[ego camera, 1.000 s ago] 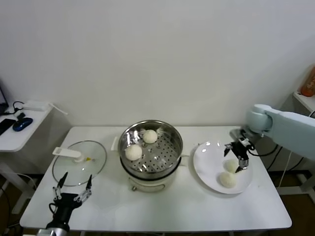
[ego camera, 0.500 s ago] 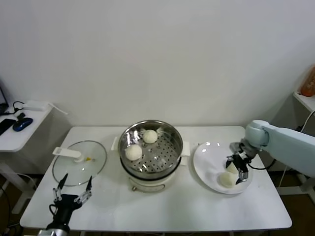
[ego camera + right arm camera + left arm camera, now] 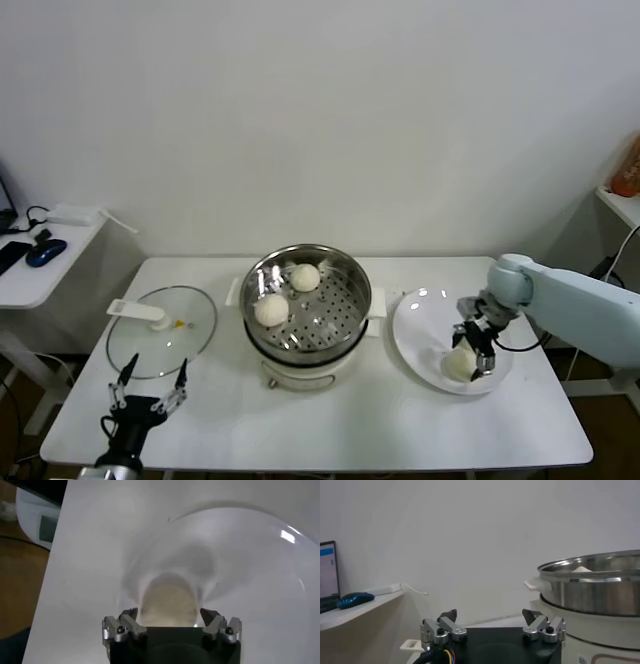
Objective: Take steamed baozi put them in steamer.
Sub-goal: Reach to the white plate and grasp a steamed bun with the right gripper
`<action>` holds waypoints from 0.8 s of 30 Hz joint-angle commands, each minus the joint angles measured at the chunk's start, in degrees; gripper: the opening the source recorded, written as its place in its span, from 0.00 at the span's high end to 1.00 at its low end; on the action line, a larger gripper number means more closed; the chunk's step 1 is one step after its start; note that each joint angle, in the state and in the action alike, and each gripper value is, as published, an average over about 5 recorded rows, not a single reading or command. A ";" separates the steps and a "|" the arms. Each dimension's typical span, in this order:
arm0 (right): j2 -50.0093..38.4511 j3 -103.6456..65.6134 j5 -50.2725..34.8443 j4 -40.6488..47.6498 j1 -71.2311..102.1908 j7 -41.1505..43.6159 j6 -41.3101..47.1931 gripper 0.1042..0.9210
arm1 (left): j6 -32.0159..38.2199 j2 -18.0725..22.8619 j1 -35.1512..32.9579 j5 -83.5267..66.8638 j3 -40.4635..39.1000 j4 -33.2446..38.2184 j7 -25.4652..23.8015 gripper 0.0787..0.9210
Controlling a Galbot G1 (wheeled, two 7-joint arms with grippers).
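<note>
Baozi [image 3: 460, 364] sits on the white plate [image 3: 425, 315], and the right gripper [image 3: 473, 349] is down over it with its fingers spread wide, one on each side, not pinching it yet. A second bun on the plate is mostly hidden behind the gripper. Two more buns [image 3: 271, 310] lie in the steamer [image 3: 307, 303] already.

The bun is soft and round. If the fingers squeeze too hard it may squash; too lightly, and it may slip out and roll on the way over. The fingers may also bump the hidden bun or push the plate.

The steamer's tall rim stands between plate and tray, so the bun must go up and over. The glass lid [image 3: 160, 330] lies on the far side, out of the way. The left gripper [image 3: 147, 402] waits near the table's front edge, fingers apart, holding nothing
</note>
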State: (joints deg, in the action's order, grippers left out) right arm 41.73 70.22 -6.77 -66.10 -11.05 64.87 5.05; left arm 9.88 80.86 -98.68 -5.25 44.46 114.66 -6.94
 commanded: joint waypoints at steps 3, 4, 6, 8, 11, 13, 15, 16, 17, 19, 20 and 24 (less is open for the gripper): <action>0.89 -0.68 0.54 0.96 1.12 -0.08 0.05 0.12 | 0.09 -0.05 0.01 -0.06 -0.01 -0.14 0.02 0.12; 0.91 -0.68 0.60 0.96 1.13 -0.07 0.05 0.12 | 0.11 -0.06 0.00 -0.08 0.00 -0.18 0.02 0.12; 0.92 -0.68 0.67 0.93 1.16 -0.03 0.05 0.12 | 0.14 -0.07 0.02 -0.11 0.00 -0.26 0.03 0.12; 0.88 -0.65 0.73 0.87 1.17 0.01 0.05 0.12 | 0.14 -0.06 0.03 -0.13 -0.01 -0.31 0.03 0.12; 0.81 -0.64 0.85 0.83 1.20 0.04 0.04 0.14 | 0.13 -0.07 0.07 -0.14 -0.01 -0.34 0.04 0.12; 0.77 -0.64 0.89 0.81 1.24 0.05 0.03 0.17 | 0.12 -0.07 0.12 -0.14 -0.01 -0.37 0.04 0.12; 0.71 -0.61 0.95 0.75 1.28 0.03 0.03 0.21 | 0.11 -0.06 0.16 -0.14 -0.02 -0.41 0.04 0.12; 0.68 -0.60 0.98 0.72 1.30 0.03 0.03 0.24 | 0.12 -0.05 0.18 -0.13 -0.03 -0.44 0.04 0.12; 0.63 -0.58 1.00 0.69 1.32 0.02 0.03 0.26 | 0.12 -0.03 0.20 -0.12 -0.05 -0.46 0.04 0.12; 0.48 -0.63 0.99 0.58 1.37 -0.01 0.02 0.29 | 0.14 0.04 0.24 -0.09 -0.06 -0.52 0.05 0.12; 0.40 -0.70 0.96 0.53 1.36 -0.03 0.00 0.31 | 0.15 0.08 0.26 -0.08 -0.06 -0.54 0.05 0.12; -0.03 -0.85 0.80 -0.08 0.44 0.04 -0.21 0.32 | 0.09 0.18 0.35 -0.01 -0.12 -0.49 0.04 0.12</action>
State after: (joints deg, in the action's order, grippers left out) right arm 41.67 69.49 -5.96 -66.04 -10.09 64.86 4.92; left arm 10.00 80.95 -98.37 -5.34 44.39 114.12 -6.89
